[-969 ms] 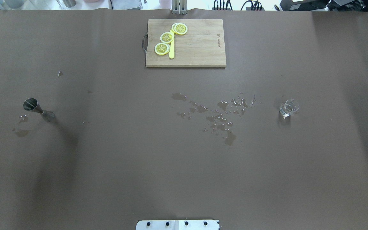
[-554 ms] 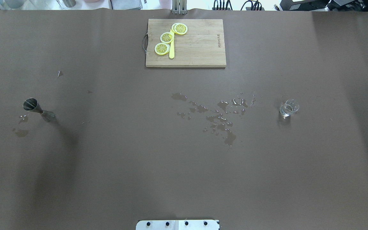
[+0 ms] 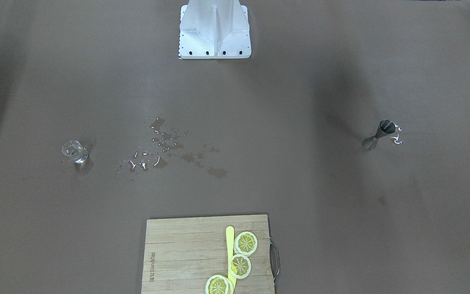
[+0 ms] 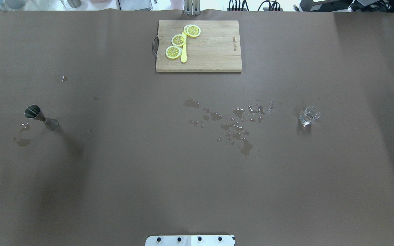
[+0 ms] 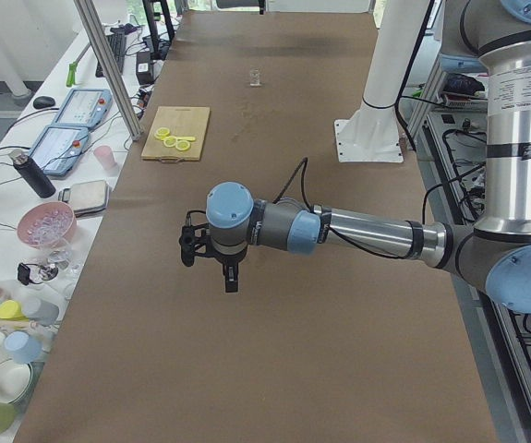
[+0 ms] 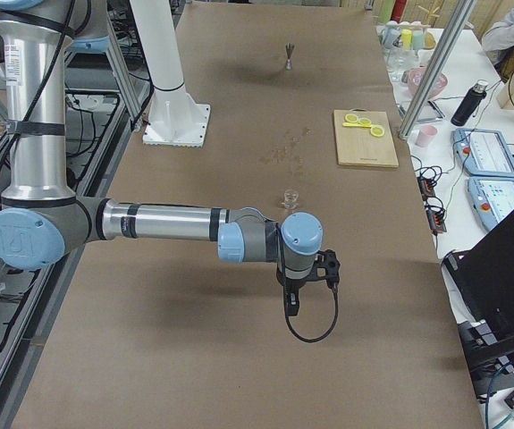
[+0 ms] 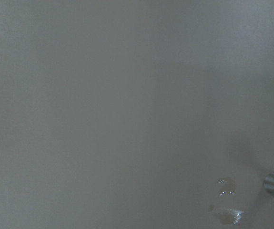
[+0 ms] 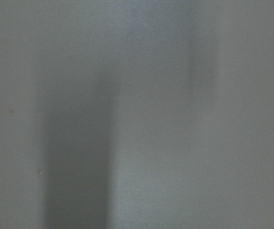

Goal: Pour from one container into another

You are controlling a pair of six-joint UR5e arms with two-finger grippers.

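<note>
Stainless-steel hourglass jigger (image 4: pixel 41 117) stands upright on the brown bench (image 4: pixel 149 177), below and to one side of the left jaws. That wrist's view catches only its base at the frame edge, with spilt drops (image 7: pixel 226 187) beside it. A small clear glass (image 4: pixel 308 115) stands apart from the right jaws, outside their wrist's view. Neither vessel is held, so I judge the reach-and-grasp step is in hand: an arm must descend and close on one vessel, keeping it level. Farther from both jaws lies a splashed puddle (image 4: pixel 234 123). Farthest is a wooden chopping board (image 4: pixel 214 51) carrying yellow lemon slices (image 4: pixel 178 40). Both jaws hang above the bench, touching nothing; how wide they stand I cannot tell.
</note>
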